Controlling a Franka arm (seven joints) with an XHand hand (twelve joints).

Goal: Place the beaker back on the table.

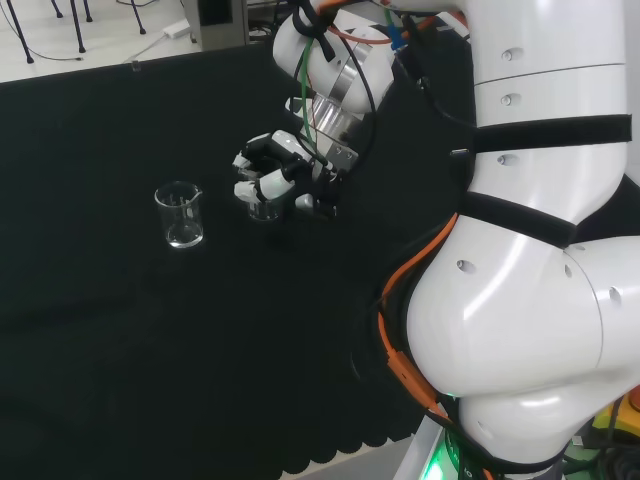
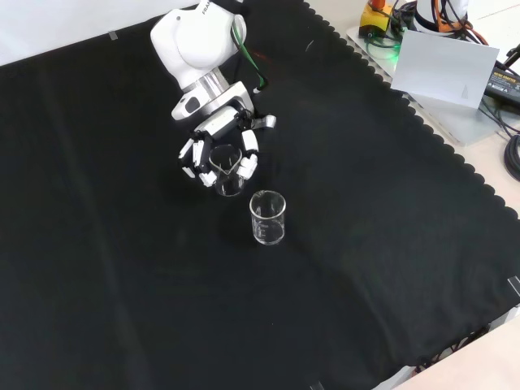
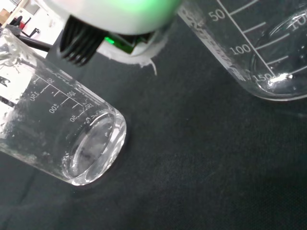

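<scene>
The hand [image 1: 272, 172] is low over the middle of the black cloth, its fingers curled round the rim of a small clear beaker [image 1: 263, 209]. That beaker hangs upright at or just above the cloth; I cannot tell whether it touches. From the front, the hand [image 2: 213, 138] grips the same beaker [image 2: 229, 177] from above. A second clear beaker [image 1: 181, 216] stands free on the cloth to the left in the head view, close in front of the hand [image 2: 267, 218] in the front view. The wrist view shows two graduated beakers [image 3: 72, 139] [image 3: 259, 52]; which one is held is unclear.
The arm's white links [image 1: 540, 250] stand at the right of the head view. The black cloth [image 2: 122, 284] lies bare around the two beakers. Its scalloped edge [image 2: 455, 162] runs along the right in the front view, with equipment and cables [image 2: 447, 57] beyond it.
</scene>
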